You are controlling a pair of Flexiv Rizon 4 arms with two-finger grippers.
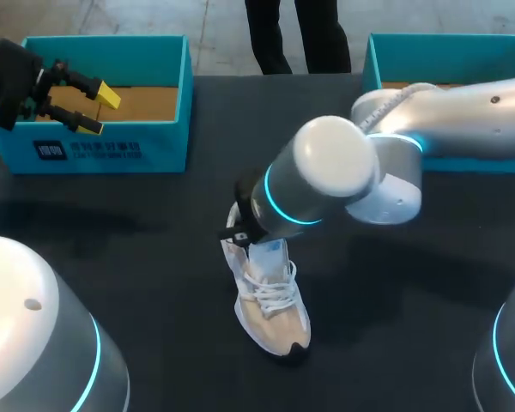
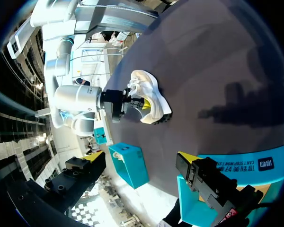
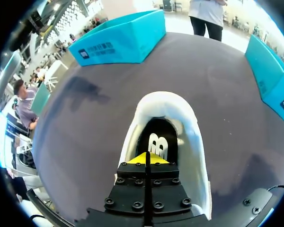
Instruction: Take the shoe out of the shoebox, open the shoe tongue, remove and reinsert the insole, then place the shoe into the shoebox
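**A:** One shoe (image 1: 273,309) on the list. Location?

**B:** Mid-counter, upright on its sole, toe toward the robot. White upper, beige toe panel, white laces, black at the sole's tip. It is outside both boxes.

**A:** Right fingers (image 3: 148,161)?

**B:** Closed, yellow tips pressed together. They dip into the shoe's opening from above, with the white collar all round them. The dark insole (image 3: 157,135), with a white mark on it, lies just ahead of the tips. Cannot tell whether anything is pinched between them.

**A:** Left fingers (image 1: 106,99)?

**B:** Spread apart, nothing between them. They hang over the left box (image 1: 154,146), well apart from the shoe.

**A:** Surface?

**B:** Counter (image 1: 137,257): dark, matte, and it carries the shoe and both boxes.

**A:** Boxes?

**B:** Two, teal, lids off. The left box is at the far left, with a brown card floor showing inside. The right box (image 1: 373,60) is at the far right edge. The shoe stands between them, nearer the robot than either.
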